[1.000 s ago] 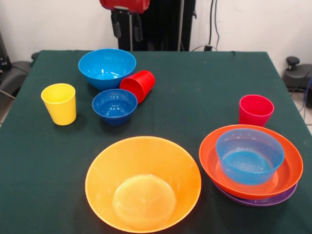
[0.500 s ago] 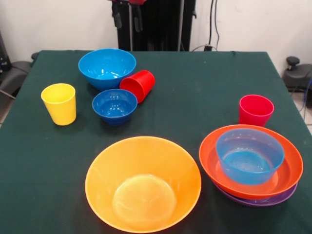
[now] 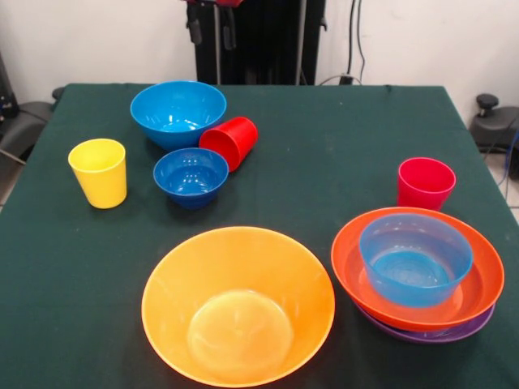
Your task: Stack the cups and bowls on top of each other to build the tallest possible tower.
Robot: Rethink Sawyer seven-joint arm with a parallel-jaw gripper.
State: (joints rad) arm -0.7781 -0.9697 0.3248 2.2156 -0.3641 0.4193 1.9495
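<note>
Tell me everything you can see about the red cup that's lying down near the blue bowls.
The red cup is a small, smooth plastic tumbler, glossy and plain red. It lies tipped on its side on the green table, its open mouth facing the camera and down-left. It sits wedged between the large blue bowl behind it and the small dark blue bowl in front; its rim appears to touch both. It looks empty, and nothing grips it.

Arm drawn back, only its lowest part shows at the top edge of the front view. Gripper (image 3: 211, 34) hangs there, pointing down, well above the table. Two dark fingers (image 3: 195, 31) side by side with a gap between them, nothing held. A sliver of red housing shows above them.
</note>
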